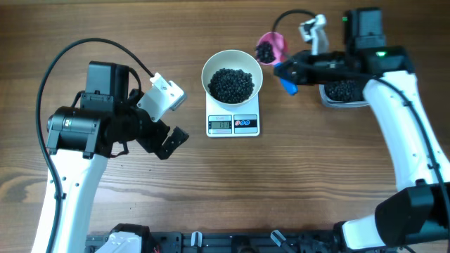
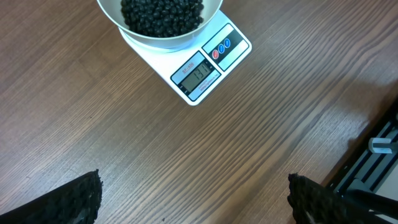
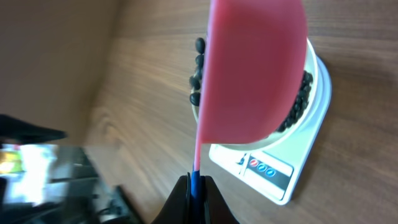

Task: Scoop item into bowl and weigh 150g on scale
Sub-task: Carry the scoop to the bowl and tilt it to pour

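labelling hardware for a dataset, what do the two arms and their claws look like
The left arm and right arm have white links, black joint housings and a looping black cable each. The left claw is black with nubbly pads and a white block behind it. The right claw is black too.

Bowl [image 1: 232, 68] on scale [image 1: 233, 123]

White bowl [image 1: 206, 77] of black beads [image 1: 231, 84] atop scale [image 1: 233, 125].

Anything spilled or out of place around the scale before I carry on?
Nothing stands out. The beads sit inside the bowl on the scale; none lie loose on the table. The right gripper holds the loaded pink scoop beside it.
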Controlling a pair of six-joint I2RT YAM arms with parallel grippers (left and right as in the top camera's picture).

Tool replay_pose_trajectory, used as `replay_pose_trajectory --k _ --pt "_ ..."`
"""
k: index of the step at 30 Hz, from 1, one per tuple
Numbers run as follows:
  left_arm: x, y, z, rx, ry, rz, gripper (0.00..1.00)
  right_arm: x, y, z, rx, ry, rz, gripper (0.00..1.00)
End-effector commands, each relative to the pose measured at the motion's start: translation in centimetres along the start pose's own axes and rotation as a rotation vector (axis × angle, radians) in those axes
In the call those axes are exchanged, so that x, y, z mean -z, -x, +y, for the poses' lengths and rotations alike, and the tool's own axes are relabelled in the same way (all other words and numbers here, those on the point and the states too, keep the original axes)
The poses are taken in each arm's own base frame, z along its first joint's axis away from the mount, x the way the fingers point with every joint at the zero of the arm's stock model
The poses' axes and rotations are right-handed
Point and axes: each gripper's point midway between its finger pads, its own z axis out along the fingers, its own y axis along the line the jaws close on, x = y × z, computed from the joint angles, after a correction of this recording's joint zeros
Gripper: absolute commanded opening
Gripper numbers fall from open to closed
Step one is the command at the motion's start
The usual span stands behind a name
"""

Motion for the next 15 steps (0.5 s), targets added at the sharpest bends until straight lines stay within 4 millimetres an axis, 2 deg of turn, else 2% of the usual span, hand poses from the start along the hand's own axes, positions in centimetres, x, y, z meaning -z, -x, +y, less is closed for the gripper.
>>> replay_pose_trajectory --k 1,3,6,9,15 --pt "0.2 -0.1 0.0 -0.016 0.004 -0.004 1.00 -1.7 0.3 0.3 0.096 -0.186 -0.026 0.04" --pt "0.2 -0.1 0.0 -0.016 0.004 -0.004 1.00 -2.3 0.4 -0.3 0.141 -0.302 -0.038 0.04" --pt "0.2 -0.1 0.0 -0.017 0.004 -0.004 1.00 -2.1 0.7 -1.8 0.175 -0.459 -0.059 0.04" --pt "0.2 -0.1 0.0 -0.017 0.004 -0.004 1.00 -2.2 1.0 -1.6 0.211 -0.458 -0.065 0.04" --pt "0.2 -0.1 0.0 -0.016 0.004 -0.004 1.00 -3.0 0.6 0.2 0.240 -0.345 -0.042 0.04"
